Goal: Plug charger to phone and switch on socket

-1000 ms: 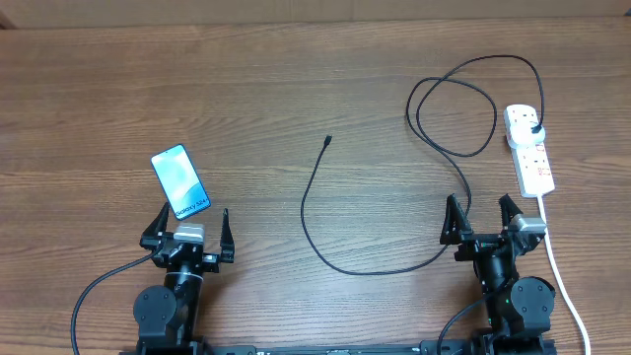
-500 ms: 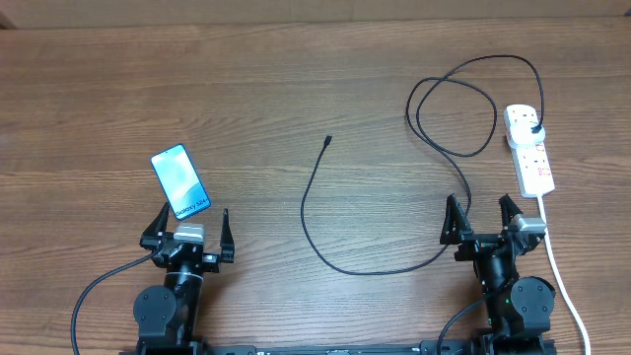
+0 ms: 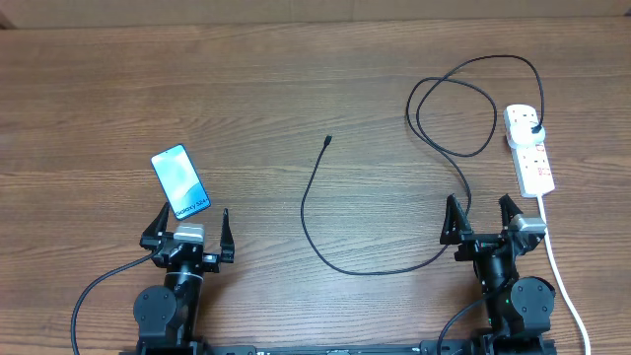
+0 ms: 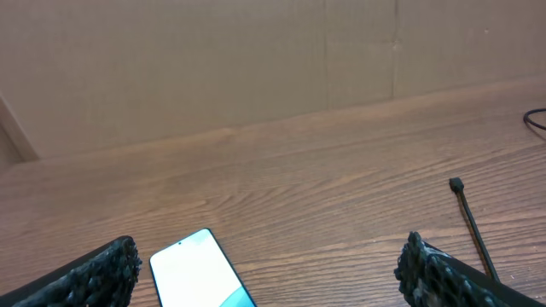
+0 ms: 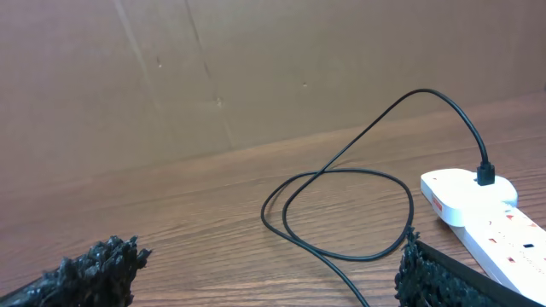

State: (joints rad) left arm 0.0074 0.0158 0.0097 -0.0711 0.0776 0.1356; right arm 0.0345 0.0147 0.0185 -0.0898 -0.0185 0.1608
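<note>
The phone [image 3: 180,181] lies lit on the wooden table at the left, just beyond my left gripper [image 3: 190,225], which stands open and empty; the left wrist view has the phone [image 4: 199,273] between the fingers. The charger [image 3: 314,211] is a thin black cable curving across the middle, its small connector tip [image 3: 328,139] free on the wood and its black plug [image 3: 533,129] seated in the white socket [image 3: 529,150] at the right. My right gripper [image 3: 483,222] is open, below the socket, with the charger [image 5: 341,217] ahead of it and the socket [image 5: 478,209] at the right.
A white cord [image 3: 562,281] runs from the socket toward the front edge beside the right arm. A brown cardboard wall [image 5: 256,68] stands behind the table. Bare wood spreads between phone and cable.
</note>
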